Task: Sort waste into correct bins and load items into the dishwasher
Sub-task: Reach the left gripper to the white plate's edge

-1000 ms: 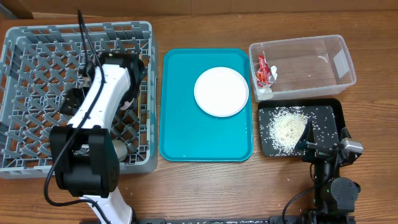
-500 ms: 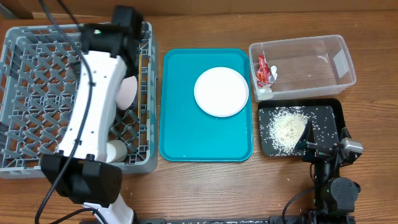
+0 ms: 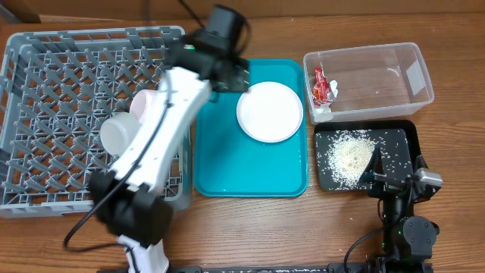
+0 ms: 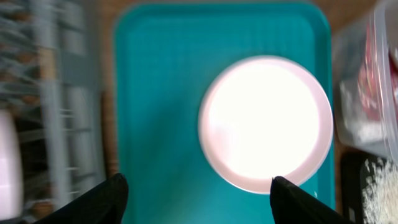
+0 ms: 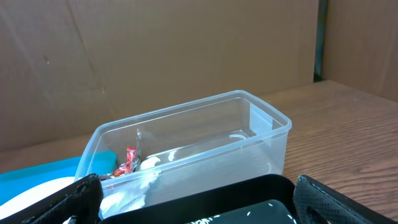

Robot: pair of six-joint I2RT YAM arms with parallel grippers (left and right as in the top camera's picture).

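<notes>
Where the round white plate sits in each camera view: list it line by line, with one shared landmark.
Overhead: plate centre-right, on the teal tray's upper right part.
Left wrist: plate right of centre, on the tray, blurred.
Right wrist: only a pale sliver at the bottom-left corner, probably its rim.
Shared landmark: the clear tub, right of the plate in all three.

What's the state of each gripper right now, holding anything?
Left gripper: open, holding nothing.
Right gripper: open, holding nothing.
</notes>
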